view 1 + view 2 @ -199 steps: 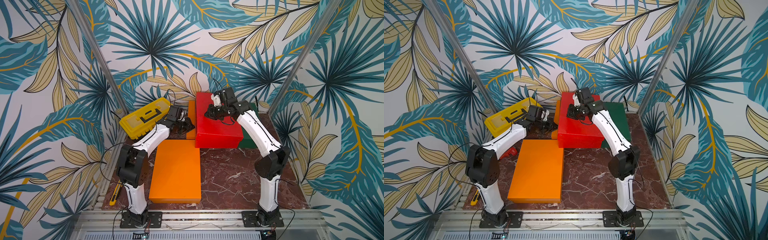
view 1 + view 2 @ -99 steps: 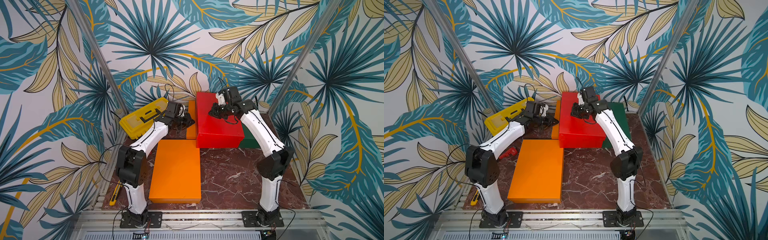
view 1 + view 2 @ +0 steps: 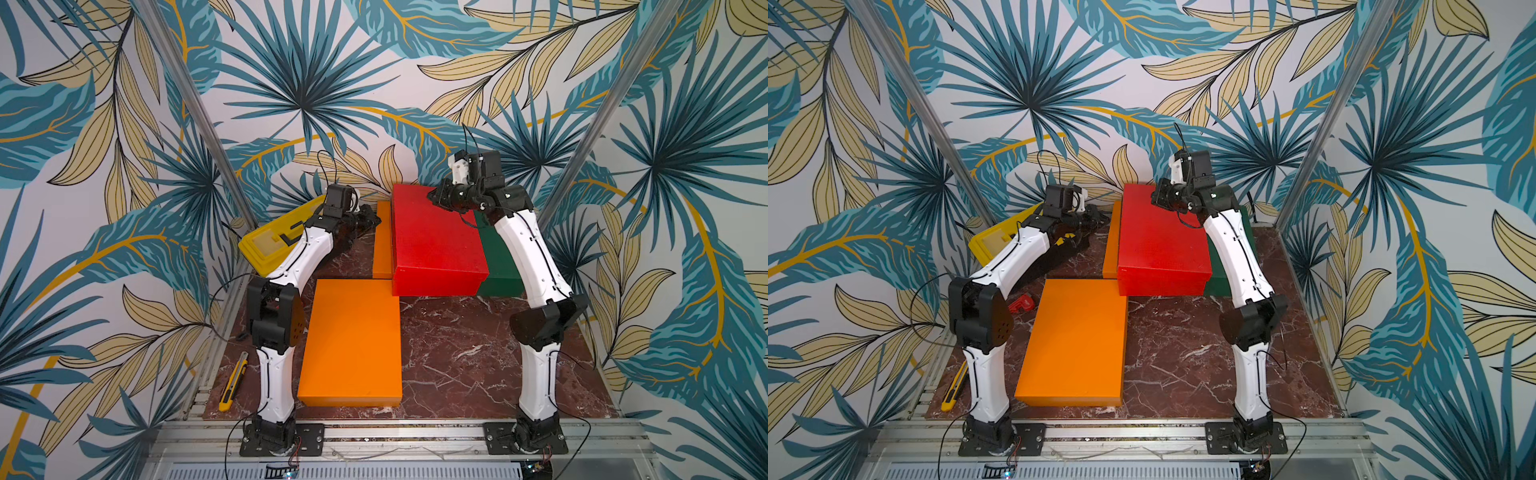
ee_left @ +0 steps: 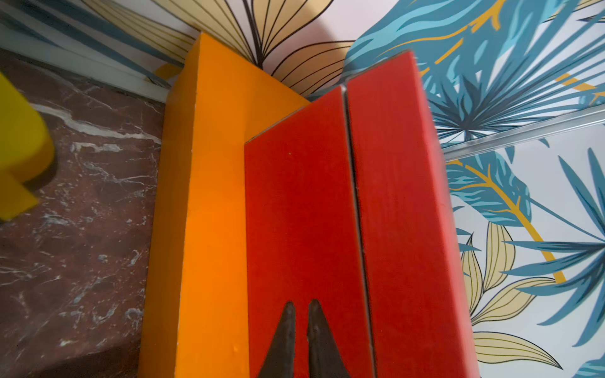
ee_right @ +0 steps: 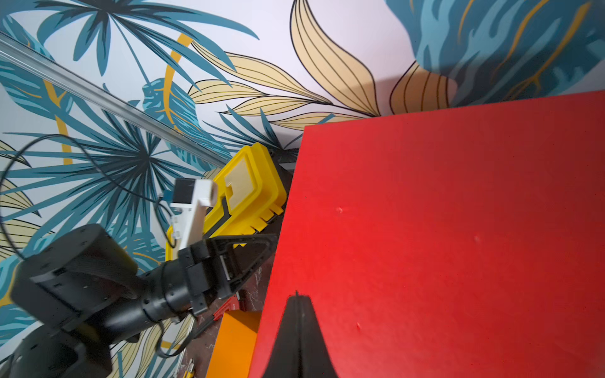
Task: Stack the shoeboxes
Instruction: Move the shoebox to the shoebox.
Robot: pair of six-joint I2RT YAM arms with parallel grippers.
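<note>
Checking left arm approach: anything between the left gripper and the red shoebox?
Nothing visible. In the left wrist view the left gripper points straight at the red shoebox, at its side; the yellow toolbox sits well clear.

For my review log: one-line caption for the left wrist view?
Left gripper facing the red shoebox, an orange shoebox under it, marble table beside.

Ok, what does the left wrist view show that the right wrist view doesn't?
Left wrist only: the side of the red shoebox with its lid seam, and where it meets the rear orange shoebox. Right wrist only: the top of the red lid, the right tool shut over it, the left arm. Both: the red shoebox, left tool, yellow toolbox, wallpaper.
</note>
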